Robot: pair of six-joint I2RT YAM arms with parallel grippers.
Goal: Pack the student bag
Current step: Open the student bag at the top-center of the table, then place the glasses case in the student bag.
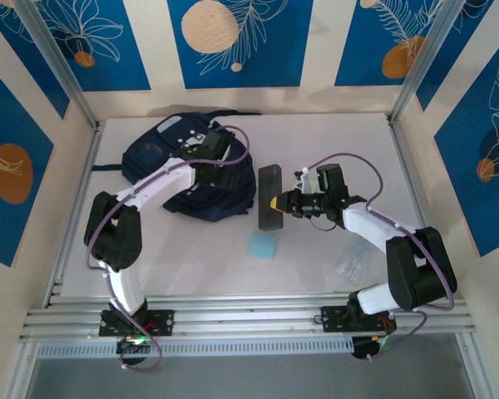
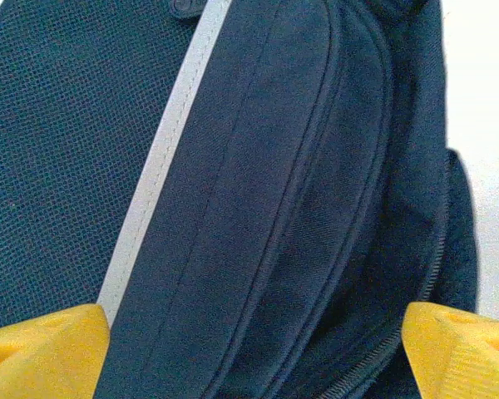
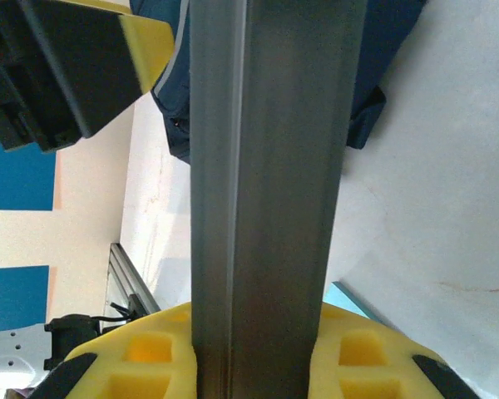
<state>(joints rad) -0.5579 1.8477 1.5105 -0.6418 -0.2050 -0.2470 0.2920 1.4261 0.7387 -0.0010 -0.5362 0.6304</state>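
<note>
Entry, both arms.

White table (image 1: pixel 316 141): the bare top takes up the middle of the overhead view.

Student bag (image 1: pixel 179 187), a large dark navy fabric backpack, lies flat on the far-left part of the table, close to the back-left corner. In my left wrist view, a pale grey stripe (image 2: pixel 162 166) runs along it beside a zipped seam.

Left arm: the elbow is folded out to the left and the forearm reaches far and to the right over the bag, wrist tipped down at it. My left claw (image 2: pixel 249 353) is released. Its yellow fingertips (image 2: pixel 41 349) stand wide apart with bag fabric below them, and I cannot tell if they touch it.

Right arm: the elbow is at the near right, with the forearm stretched left and the wrist roughly level. My right claw (image 3: pixel 266 362) is clenched on a long dark grey rectangular case (image 1: pixel 269 187), which runs far-to-near just right of the bag. Both yellow pads (image 3: pixel 141 357) press its sides. I cannot tell if it is lifted.

A small light-blue square (image 1: pixel 263 246) lies flat, near the case's near end.
</note>
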